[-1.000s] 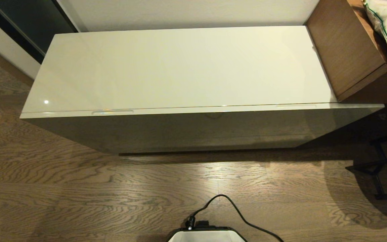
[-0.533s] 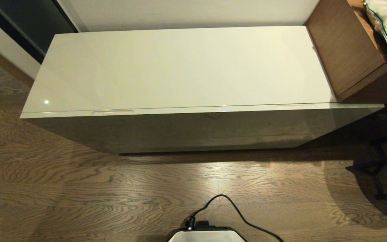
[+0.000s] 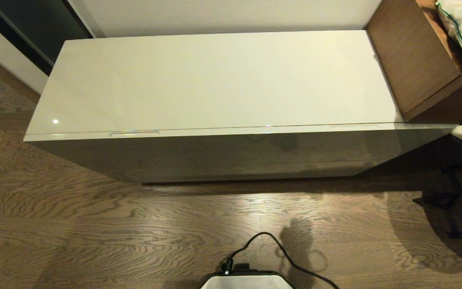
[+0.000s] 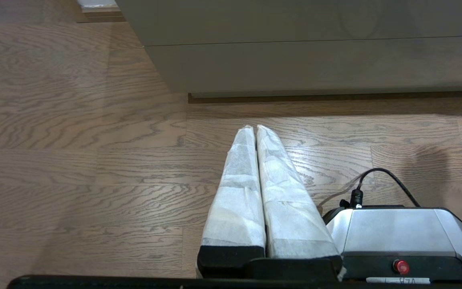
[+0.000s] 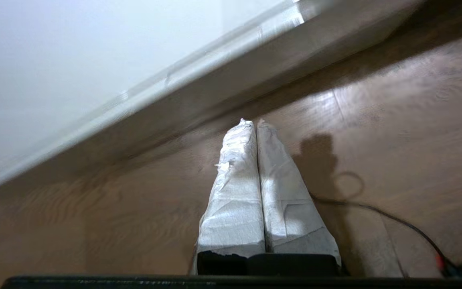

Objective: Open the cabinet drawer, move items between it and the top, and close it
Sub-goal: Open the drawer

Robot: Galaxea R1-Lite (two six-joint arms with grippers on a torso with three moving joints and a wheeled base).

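The long glossy grey-beige cabinet drawer [image 3: 231, 154] sits fully closed beneath the glossy cream-white top [image 3: 215, 80], long axis running left-right, with a brown wood-grain desk [image 3: 415, 60] abutting at right. Left gripper [image 4: 255, 130] and right gripper [image 5: 254, 123] hang over the wooden floor [image 3: 94, 224], white-wrapped fingers pressed together, empty.

Your head cam looks fwd and steeply down from above the robot base [image 3: 247, 280], taking in the whole top [image 3: 215, 80], the closed cabinet drawer [image 3: 231, 154] front and the wood floor [image 3: 94, 233] before it. Your left wrist cam sits low by the base, facing the cabinet's lower front across the floor; it shares base, black cable [image 4: 379, 176] and drawer front w/ the head cam. Your right wrist cam is higher and tilted, close to the cabinet's front edge, looking down past it to the floor; it shares the top's edge and cable w/ the head cam.
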